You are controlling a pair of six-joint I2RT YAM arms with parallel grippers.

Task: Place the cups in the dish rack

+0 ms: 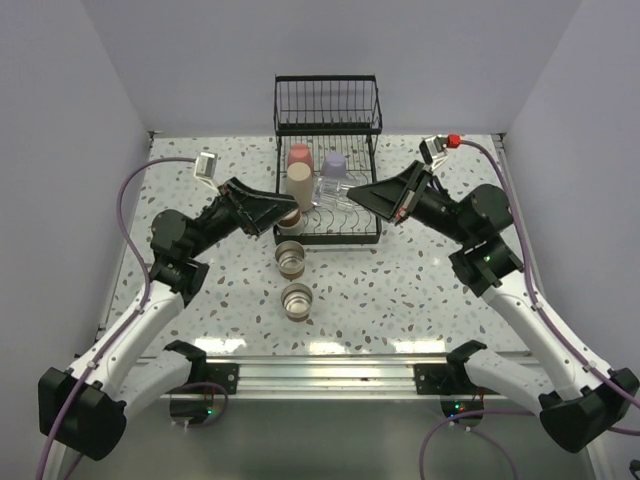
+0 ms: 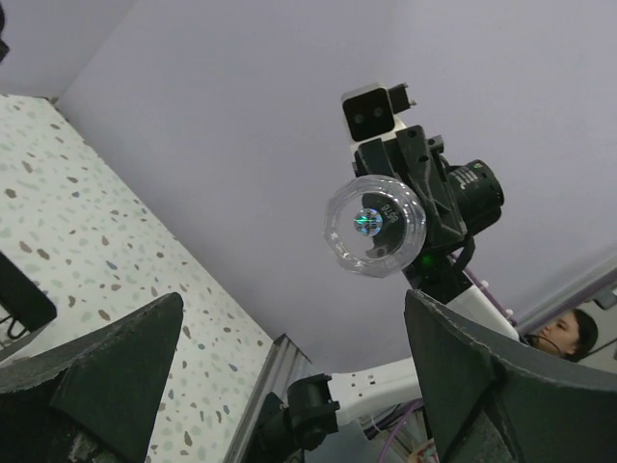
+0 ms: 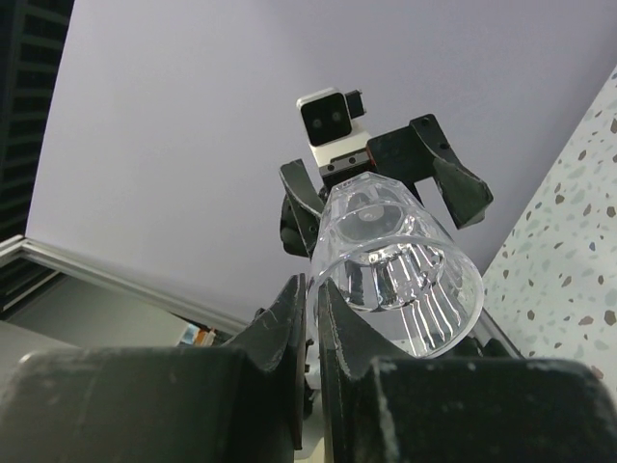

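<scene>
Glare and ribbing blur the clear cup [image 3: 400, 265], yet I see my right tool [image 3: 310, 309] nearly shut, pinching its wall. The cup lies sideways ahead of the tool, over the dish rack [image 1: 328, 100] tray. My left tool [image 2: 289, 313] gapes wide, empty; its fingers [image 1: 262, 205] half-hide a brown cup [image 1: 293, 219] at their tips.

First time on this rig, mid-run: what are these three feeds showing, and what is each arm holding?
Two robot arms with two-finger grippers stand at a speckled table. The wide picture looks down from above and behind them; the other two come from cameras on each wrist. The black dish rack holds a pink cup, a lavender cup and a beige cup. Two brown cups stand on the table. The right gripper pinches the clear cup by its wall; the left gripper is open and empty.
</scene>
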